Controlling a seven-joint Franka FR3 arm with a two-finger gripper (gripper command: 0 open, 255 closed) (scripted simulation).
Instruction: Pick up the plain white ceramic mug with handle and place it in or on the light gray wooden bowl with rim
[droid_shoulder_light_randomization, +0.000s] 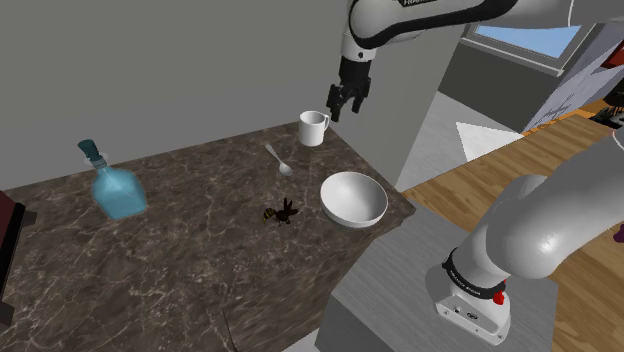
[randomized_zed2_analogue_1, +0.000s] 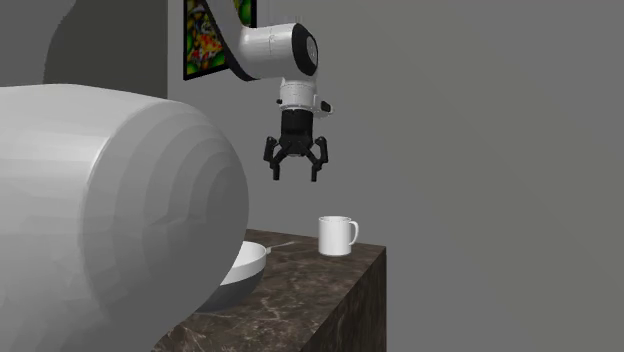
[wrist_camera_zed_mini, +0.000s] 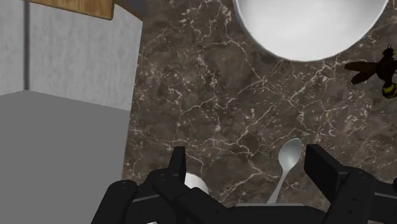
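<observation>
Nearest the stand a smooth white round bowl sits on the dark, white-veined marble-like counter, a slim spoon beyond it, then the plain white mug upright by the far edge, and above it the black gripper, fingers spread, under cropped arm lettering, perhaps Franka.

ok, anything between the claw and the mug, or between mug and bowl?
Nothing visible. The open claw hangs in free air above the mug, slightly offset. Bare countertop runs from mug to bowl; the spoon and the insect figure lie to the shoulder view's left of that line.
</observation>
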